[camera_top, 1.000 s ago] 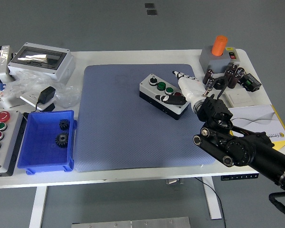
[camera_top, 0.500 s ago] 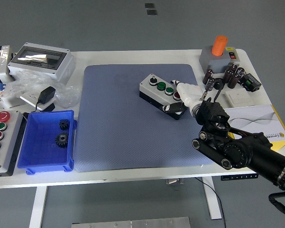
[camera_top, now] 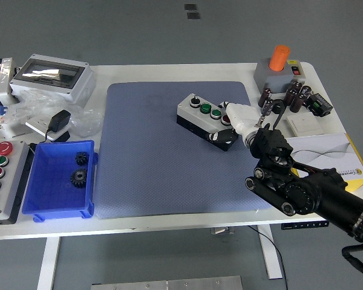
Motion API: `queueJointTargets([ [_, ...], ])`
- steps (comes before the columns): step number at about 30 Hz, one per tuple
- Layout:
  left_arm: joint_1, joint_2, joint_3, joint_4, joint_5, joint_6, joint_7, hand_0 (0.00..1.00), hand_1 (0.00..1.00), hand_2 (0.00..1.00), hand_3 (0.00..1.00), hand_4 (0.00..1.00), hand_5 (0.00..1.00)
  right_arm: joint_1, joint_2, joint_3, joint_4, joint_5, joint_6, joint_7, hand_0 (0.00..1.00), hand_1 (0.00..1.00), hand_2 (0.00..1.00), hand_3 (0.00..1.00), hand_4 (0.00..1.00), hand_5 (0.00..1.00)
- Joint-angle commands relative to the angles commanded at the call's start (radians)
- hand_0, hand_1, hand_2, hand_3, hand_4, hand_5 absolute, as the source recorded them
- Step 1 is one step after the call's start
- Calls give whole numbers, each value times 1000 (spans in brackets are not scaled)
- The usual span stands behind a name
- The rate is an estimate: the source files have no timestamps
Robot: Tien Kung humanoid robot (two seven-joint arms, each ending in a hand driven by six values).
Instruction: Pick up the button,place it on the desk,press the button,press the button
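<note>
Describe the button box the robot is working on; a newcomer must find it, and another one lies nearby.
On the blue-grey mat covering the white table's middle, look right of centre. The small grey button box with a black base lies there at a slant, under the right hand. Unlike the longer panel of coloured buttons at the left edge, it has two green buttons.

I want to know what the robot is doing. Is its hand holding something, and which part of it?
The right hand is on the button box, at the box's right end. It grips the box there.
</note>
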Motion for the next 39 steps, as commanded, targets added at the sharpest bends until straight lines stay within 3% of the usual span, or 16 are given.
queueJointTargets([
  [2, 1, 0, 0, 0, -2, 1, 0, 737, 742, 597, 598, 577, 169, -1, -5, -2, 12, 3, -8, 13, 263, 422, 446, 571, 640, 123],
  [3, 2, 0, 1, 0, -3, 1, 0, 737, 742, 598, 599, 577, 170, -2, -7, -3, 18, 4, -11, 19, 246, 401, 402, 485, 653, 19],
  [8, 4, -2, 5, 0, -10, 2, -1, 737, 742, 598, 599, 577, 170, -6, -26, -10, 51, 1, -27, 61, 246, 401, 402, 485, 653, 19],
  [9, 4, -2, 5, 0, -12, 3, -1, 737, 742, 600, 600, 585, 180, -8, -32, -10, 62, 1, -32, 74, 231, 383, 374, 408, 525, 2],
  [10, 5, -2, 6, 0, -13, 3, -1, 737, 742, 600, 600, 585, 180, -11, -38, -9, 73, 2, -36, 89, 231, 383, 374, 408, 525, 2],
  [14, 8, -4, 8, 0, -17, 4, -1, 737, 742, 600, 600, 585, 180, -27, -87, -16, 145, 10, -48, 175, 231, 383, 374, 408, 525, 2],
  [18, 11, -4, 10, 0, -21, 5, -2, 737, 742, 600, 601, 584, 183, -50, -147, -76, 234, -38, -93, 261, 223, 378, 366, 404, 500, 2],
  [24, 12, -4, 10, 0, -18, 5, -3, 737, 742, 601, 602, 590, 189, -83, -202, -147, 347, -88, -106, 313, 223, 374, 359, 384, 466, 6],
  [35, 8, -6, 12, 0, -17, 3, -4, 737, 742, 601, 603, 587, 193, -99, -180, -166, 318, -151, -94, 323, 259, 405, 375, 382, 445, 8],
  [39, 8, -7, 10, 0, -16, 2, -2, 737, 742, 602, 604, 598, 211, -103, -176, -165, 307, -163, -49, 312, 264, 411, 378, 384, 439, 11],
])
